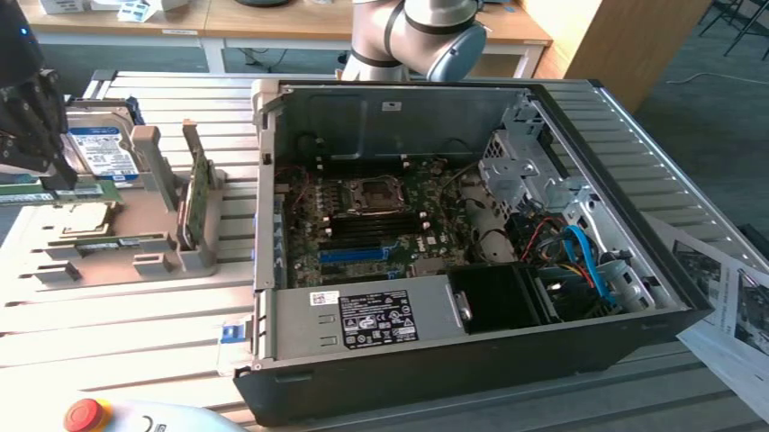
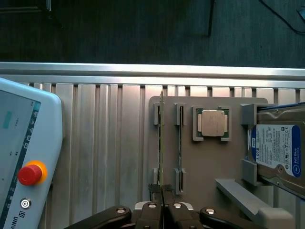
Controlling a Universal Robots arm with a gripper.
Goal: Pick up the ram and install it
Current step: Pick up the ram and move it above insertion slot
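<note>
The ram (image 2: pixel 161 143) shows edge-on as a thin green stick running straight out from my gripper (image 2: pixel 163 202), which is shut on its near end. It hangs over the outer slot of the grey parts holder (image 2: pixel 205 167). In the exterior view the gripper (image 1: pixel 58 184) is at the far left, above the holder (image 1: pixel 157 234). The ram (image 1: pixel 85 192) is a green strip lifted clear of the holder. The open computer case (image 1: pixel 397 90) lies to the exterior view's right, its motherboard (image 1: pixel 420 193) and dark memory slots (image 1: pixel 373 236) exposed.
The holder also carries a blue-labelled hard drive (image 2: pixel 279 152), a square silver processor (image 2: pixel 212 122), a second thin board (image 2: pixel 180 143) in the neighbouring slot and a green board on edge (image 1: pixel 198 189). A pendant with a red stop button (image 2: pixel 31 174) lies on the ribbed table. Papers (image 1: pixel 733 306) lie beside the case.
</note>
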